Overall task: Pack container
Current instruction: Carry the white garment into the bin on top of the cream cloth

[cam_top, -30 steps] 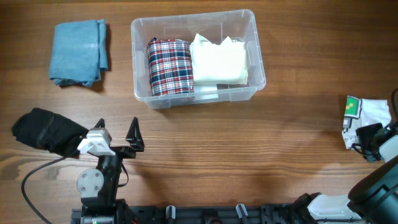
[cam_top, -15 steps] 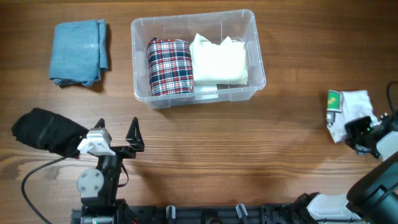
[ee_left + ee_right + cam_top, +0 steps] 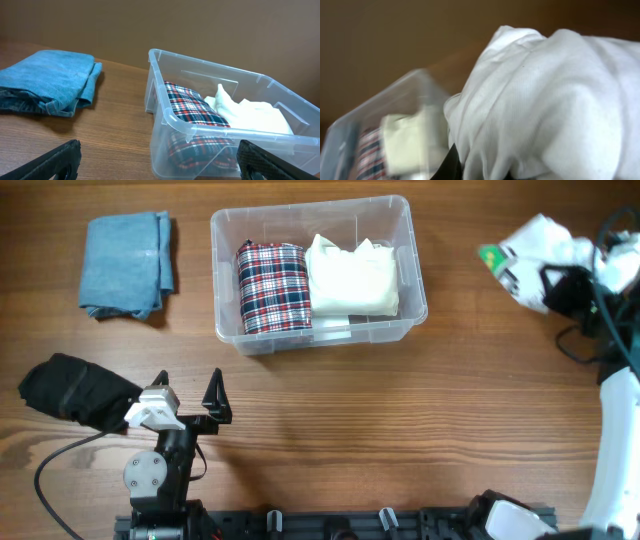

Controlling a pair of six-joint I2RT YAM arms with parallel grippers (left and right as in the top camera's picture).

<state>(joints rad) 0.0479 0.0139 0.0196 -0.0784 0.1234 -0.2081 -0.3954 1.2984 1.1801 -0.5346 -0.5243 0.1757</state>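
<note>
From the right wrist, the white garment (image 3: 545,100) fills about the right half of the view and covers the fingers of the right tool (image 3: 556,288) holding it; only a dark sliver peeks out below. Beside it the container (image 3: 375,125) is just a smear. Overhead, the garment's green tag (image 3: 490,255) is too small to read. In the left wrist view, the left tool (image 3: 159,155) shows only its fingertips (image 3: 57,161), cut by the bottom edge. The blue cloth (image 3: 45,82) runs off the left side.
</note>
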